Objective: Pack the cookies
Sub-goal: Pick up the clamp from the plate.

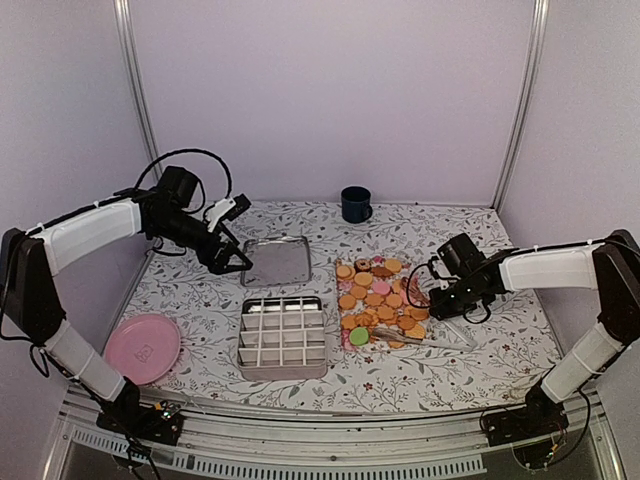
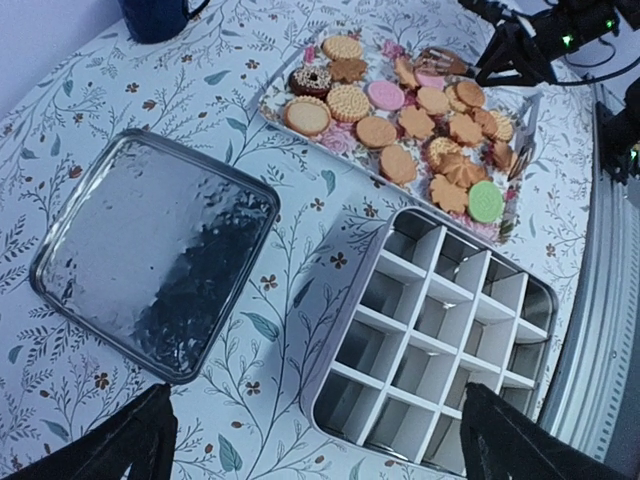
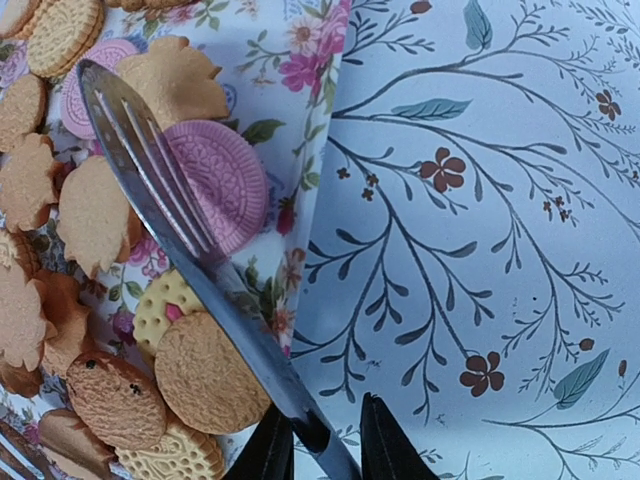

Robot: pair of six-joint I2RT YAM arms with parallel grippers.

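Observation:
The cookies (image 1: 378, 300) (image 2: 420, 125) (image 3: 205, 370) lie spread on a floral sheet (image 1: 400, 342) right of centre: mostly tan, a few pink, one green (image 2: 487, 200). Metal tongs (image 3: 150, 170) (image 1: 430, 338) lie slantwise across them. My right gripper (image 3: 322, 410) (image 1: 438, 308) straddles the tongs' handle; the left finger touches it and a narrow gap shows at the right finger. A divided tin (image 1: 283, 335) (image 2: 440, 330) with bare white compartments stands in front of centre. My left gripper (image 2: 315, 400) (image 1: 240, 262) hovers wide open near the tin's back left corner, holding nothing.
The tin's shiny lid (image 1: 275, 260) (image 2: 150, 250) lies flat behind the tin. A dark blue mug (image 1: 355, 204) (image 2: 155, 15) stands at the back. A pink plate (image 1: 142, 348) sits at the front left. Walls close the table on three sides.

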